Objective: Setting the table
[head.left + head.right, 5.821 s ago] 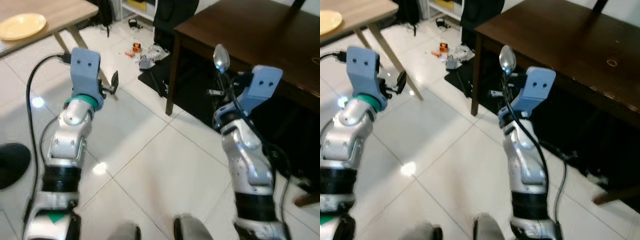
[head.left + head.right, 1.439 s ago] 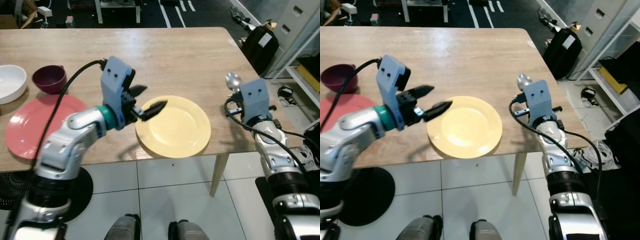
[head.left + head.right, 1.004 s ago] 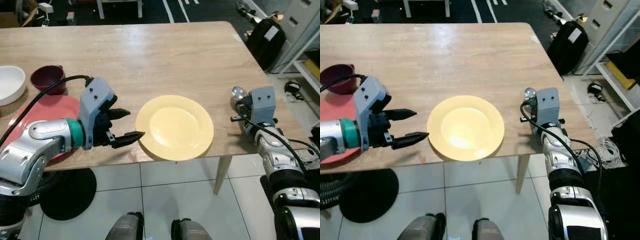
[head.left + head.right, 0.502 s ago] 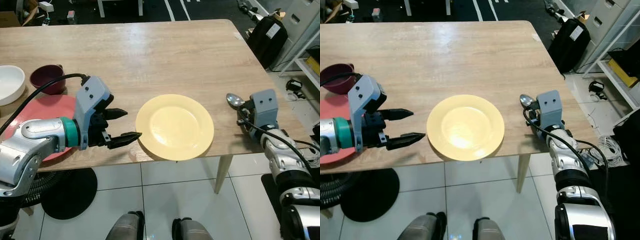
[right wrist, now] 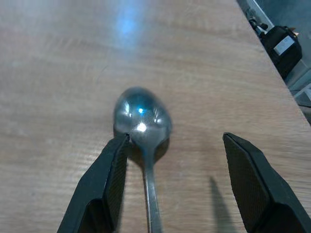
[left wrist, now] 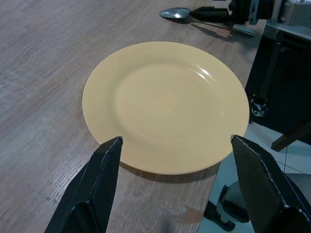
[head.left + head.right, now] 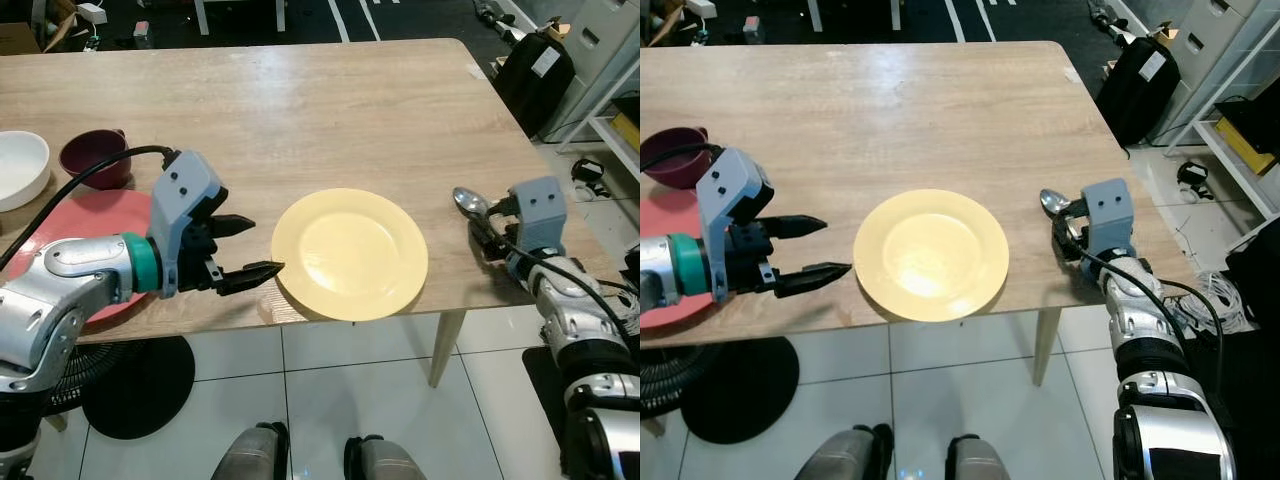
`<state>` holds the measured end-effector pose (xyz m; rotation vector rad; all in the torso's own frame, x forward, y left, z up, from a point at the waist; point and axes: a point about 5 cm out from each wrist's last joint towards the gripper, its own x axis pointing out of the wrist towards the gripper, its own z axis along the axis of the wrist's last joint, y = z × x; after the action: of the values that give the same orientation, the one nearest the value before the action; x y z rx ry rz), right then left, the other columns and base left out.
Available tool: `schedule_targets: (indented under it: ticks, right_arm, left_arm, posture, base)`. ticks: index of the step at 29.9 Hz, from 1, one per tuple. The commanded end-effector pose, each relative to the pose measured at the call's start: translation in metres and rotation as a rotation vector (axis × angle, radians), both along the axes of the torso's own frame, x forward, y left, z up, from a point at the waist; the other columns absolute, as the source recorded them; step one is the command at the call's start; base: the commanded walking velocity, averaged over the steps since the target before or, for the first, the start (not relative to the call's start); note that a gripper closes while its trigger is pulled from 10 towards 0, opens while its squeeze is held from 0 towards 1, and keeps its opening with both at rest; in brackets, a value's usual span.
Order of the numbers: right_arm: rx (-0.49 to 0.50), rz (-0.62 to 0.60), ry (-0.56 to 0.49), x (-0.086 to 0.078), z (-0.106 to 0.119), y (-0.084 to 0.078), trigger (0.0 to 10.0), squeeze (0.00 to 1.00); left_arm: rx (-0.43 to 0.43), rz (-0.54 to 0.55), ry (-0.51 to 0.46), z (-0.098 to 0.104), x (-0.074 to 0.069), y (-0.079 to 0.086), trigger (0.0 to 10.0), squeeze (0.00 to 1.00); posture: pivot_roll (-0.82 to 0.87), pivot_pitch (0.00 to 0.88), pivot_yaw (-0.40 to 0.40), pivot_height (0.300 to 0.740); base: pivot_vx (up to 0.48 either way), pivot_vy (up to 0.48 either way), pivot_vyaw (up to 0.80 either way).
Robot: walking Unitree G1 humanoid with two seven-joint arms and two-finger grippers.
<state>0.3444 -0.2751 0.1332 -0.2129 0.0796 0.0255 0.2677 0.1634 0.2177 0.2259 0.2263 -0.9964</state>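
A yellow plate (image 7: 349, 253) lies near the front edge of the wooden table (image 7: 300, 110). A metal spoon (image 7: 468, 202) lies flat on the table to the plate's right, its bowl pointing away from me. My right gripper (image 7: 485, 225) sits low over the spoon's handle. In the right wrist view its fingers (image 5: 109, 184) stand wide apart on either side of the spoon (image 5: 142, 119), not touching it. My left gripper (image 7: 265, 246) hovers open just left of the plate (image 6: 165, 104), holding nothing.
A red plate (image 7: 90, 215), a maroon cup (image 7: 88, 157) and a white bowl (image 7: 20, 165) sit at the table's left. The table's right edge is close behind the spoon. A black bag (image 7: 535, 70) stands on the floor to the right, and a black round base (image 7: 130, 375) lies under the table.
I walked from a dark table to this wooden one. The right gripper laid the upright spoon down right of the plate and drew back slightly. The left gripper moved to just left of the plate.
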Motion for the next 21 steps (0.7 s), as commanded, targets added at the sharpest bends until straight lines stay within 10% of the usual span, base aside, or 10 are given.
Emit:
schedule_targets:
  ticks: [1, 7, 10, 14, 21]
  right_arm:
    - [0.101, 0.035, -0.086, -0.006, 0.013, 0.002, 10.0, 0.00]
    - [0.229, 0.076, -0.264, -0.023, 0.040, 0.013, 10.0, 0.00]
    - [0.376, -0.071, -0.485, -0.044, 0.062, 0.039, 10.0, 0.00]
    - [0.352, -0.090, -0.517, -0.045, 0.062, 0.066, 10.0, 0.00]
    - [0.425, 0.224, -0.479, -0.035, 0.070, 0.159, 10.0, 0.00]
  left_arm:
    - [-0.016, -0.010, 0.004, -0.001, -0.001, -0.003, 10.0, 0.00]
    - [-0.053, -0.005, -0.002, 0.000, -0.002, -0.007, 10.0, 0.00]
    - [-0.088, 0.290, -0.167, 0.001, 0.027, -0.014, 10.0, 0.00]
    - [-0.116, 0.489, -0.234, 0.001, 0.044, -0.014, 10.0, 0.00]
    - [-0.115, 0.850, -0.304, -0.004, 0.058, 0.012, 10.0, 0.00]
  posture:
    - [0.09, 0.020, 0.059, 0.740]
    - [0.08, 0.015, 0.063, 0.740]
    - [0.04, 0.003, 0.088, 0.740]
    - [0.03, 0.000, 0.092, 0.740]
    - [0.05, 0.000, 0.056, 0.740]
  base:
    - [0.000, 0.000, 0.00]
    - [0.000, 0.000, 0.00]
    - [0.000, 0.000, 0.00]
    - [0.000, 0.000, 0.00]
    - [0.000, 0.000, 0.00]
